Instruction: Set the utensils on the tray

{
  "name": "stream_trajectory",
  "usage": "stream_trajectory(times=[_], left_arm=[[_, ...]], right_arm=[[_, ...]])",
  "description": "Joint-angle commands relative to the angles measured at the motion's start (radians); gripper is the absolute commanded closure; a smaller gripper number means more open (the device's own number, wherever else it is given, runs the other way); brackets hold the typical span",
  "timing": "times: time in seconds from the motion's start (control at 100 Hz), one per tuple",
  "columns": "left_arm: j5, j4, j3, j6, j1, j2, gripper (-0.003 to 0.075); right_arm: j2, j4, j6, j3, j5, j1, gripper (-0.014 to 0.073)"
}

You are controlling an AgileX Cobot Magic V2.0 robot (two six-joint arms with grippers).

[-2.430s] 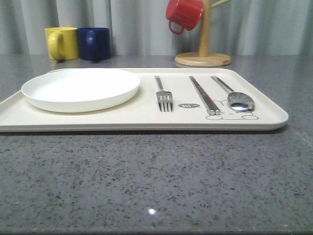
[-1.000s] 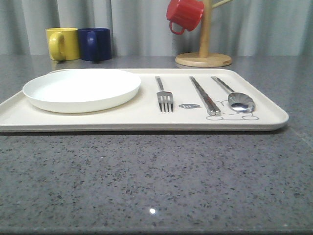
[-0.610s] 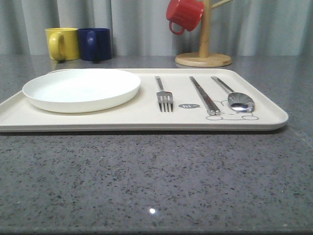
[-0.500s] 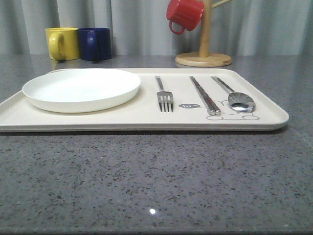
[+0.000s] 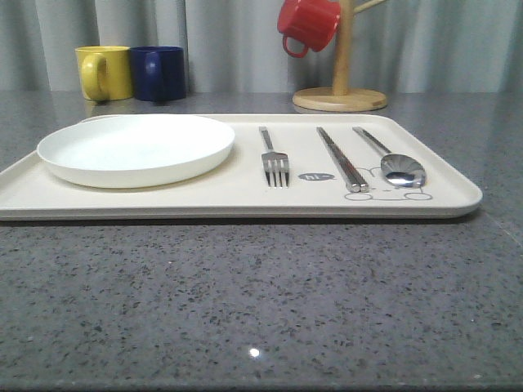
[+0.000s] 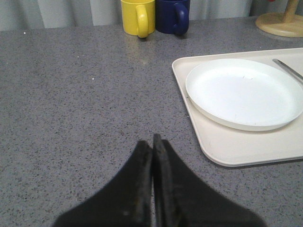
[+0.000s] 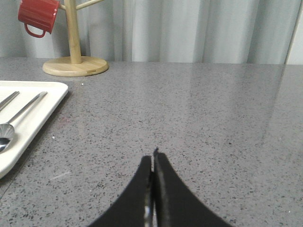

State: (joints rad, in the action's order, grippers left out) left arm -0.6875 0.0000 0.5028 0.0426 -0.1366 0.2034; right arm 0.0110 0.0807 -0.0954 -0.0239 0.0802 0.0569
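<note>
lying flat on the grey speckled table [image 5: 261,294], the cream tray [image 5: 204,196] has its long axis running left to right across the front view. on its left part sits the round white plate [image 5: 136,149], right up at the left rim. to the right of the plate lie three utensils side by side, apart from one another, their long axes running from the far edge toward the camera: the fork [image 5: 274,159] with tines toward the camera, the chopsticks [image 5: 341,158] laid close together as a pair, and the spoon [image 5: 392,159] with its bowl toward the camera, resting over the line-drawn bunny.

behind the tray, on the far left, stand the yellow mug [image 5: 104,72] and the navy mug [image 5: 158,73], just beside each other. on the far right stands the wooden mug stand [image 5: 340,86], with the red mug [image 5: 306,24] hanging from it.

the left gripper [image 6: 152,142] hangs over bare table beside the tray's left end, fingers pressed together with nothing between them. the right gripper [image 7: 153,158] hangs over bare table off the tray's right end, also closed and empty.
</note>
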Motion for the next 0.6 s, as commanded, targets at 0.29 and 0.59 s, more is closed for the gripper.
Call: stream_trajectory(times=[0.29,0.59], left_arm=[[0.129,0.033,-0.001,0.009,0.007,0.011,0.0739],[0.555,0.050,-0.352,0.055,0.135,-0.140,0.0739]], right_arm=[[0.018,0.001,0.012,-0.004,-0.072,0.004,0.0661],[0.018,0.001,0.012,-0.004,-0.071,0.004,0.0661]])
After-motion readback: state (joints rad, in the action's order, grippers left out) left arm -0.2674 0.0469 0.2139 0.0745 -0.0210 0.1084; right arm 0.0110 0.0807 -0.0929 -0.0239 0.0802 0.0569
